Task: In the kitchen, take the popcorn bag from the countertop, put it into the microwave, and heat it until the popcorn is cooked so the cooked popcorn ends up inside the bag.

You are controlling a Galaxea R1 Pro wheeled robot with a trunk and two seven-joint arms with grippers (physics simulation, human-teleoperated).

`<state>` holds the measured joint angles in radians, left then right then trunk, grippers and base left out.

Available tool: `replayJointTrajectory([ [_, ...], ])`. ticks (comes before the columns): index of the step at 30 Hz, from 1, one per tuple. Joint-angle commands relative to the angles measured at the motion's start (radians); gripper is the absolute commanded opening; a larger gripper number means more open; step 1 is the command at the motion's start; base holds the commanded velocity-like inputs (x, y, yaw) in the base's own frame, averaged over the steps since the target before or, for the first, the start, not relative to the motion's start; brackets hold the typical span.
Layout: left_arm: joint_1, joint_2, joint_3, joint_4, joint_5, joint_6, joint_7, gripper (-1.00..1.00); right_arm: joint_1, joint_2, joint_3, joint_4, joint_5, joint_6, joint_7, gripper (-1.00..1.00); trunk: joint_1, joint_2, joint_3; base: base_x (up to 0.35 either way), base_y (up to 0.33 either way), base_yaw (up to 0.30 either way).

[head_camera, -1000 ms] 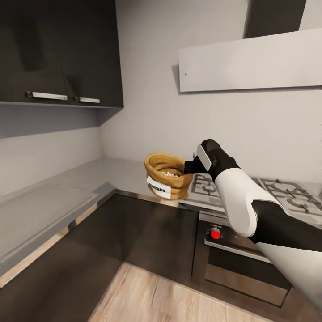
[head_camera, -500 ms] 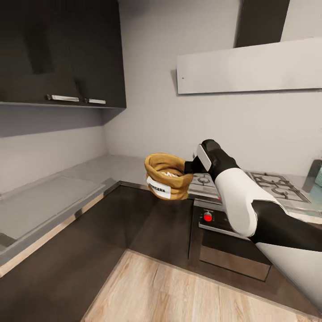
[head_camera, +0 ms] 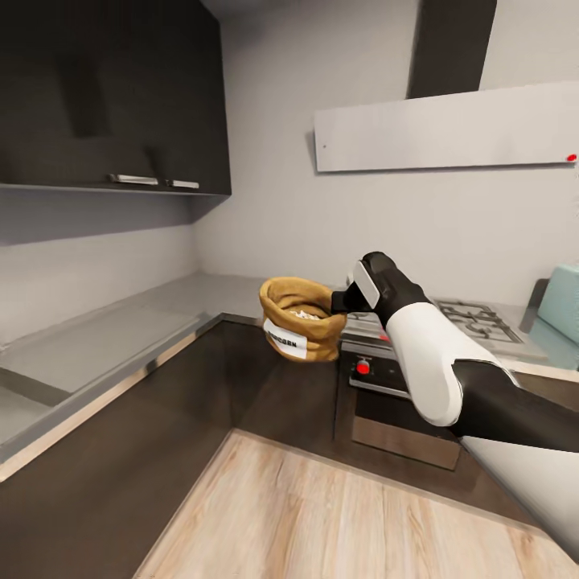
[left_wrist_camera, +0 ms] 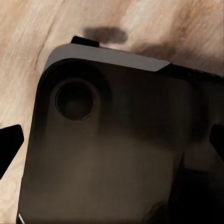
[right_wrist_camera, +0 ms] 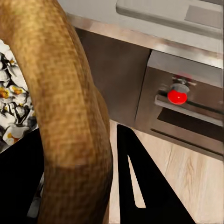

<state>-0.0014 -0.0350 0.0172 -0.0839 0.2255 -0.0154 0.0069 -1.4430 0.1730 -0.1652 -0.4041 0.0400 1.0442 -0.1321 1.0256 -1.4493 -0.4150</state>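
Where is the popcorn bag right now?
Head view, centre: the popcorn bag hangs in the right gripper, off the countertop, in front of the corner cabinets, left of the oven.

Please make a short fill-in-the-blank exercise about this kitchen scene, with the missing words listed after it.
1. The right gripper holds the popcorn bag by its ____.
2. The bag hangs in the air over the wood ____.
3. The knob on the oven under the hob is ____ in colour.
4. The label on the bag is ____ with dark lettering.

Missing words: rim; floor; red; white
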Motion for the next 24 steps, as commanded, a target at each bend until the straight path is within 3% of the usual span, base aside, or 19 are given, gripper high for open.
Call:
replayJointTrajectory([
  [1,0.0,0.0,0.001,0.0,0.005,-0.002,0.001,1.0,-0.001,0.002,-0.008,-0.001,0.003,0.003,-0.003,-1.0,-0.001,-0.001,-0.001,-0.347,0.0,0.0],
  [24,0.0,0.001,0.002,0.0,0.005,-0.002,0.001,1.0,-0.001,0.002,-0.008,0.019,-0.003,0.003,-0.007,-1.0,-0.001,-0.001,-0.001,-0.346,0.0,0.0],
])
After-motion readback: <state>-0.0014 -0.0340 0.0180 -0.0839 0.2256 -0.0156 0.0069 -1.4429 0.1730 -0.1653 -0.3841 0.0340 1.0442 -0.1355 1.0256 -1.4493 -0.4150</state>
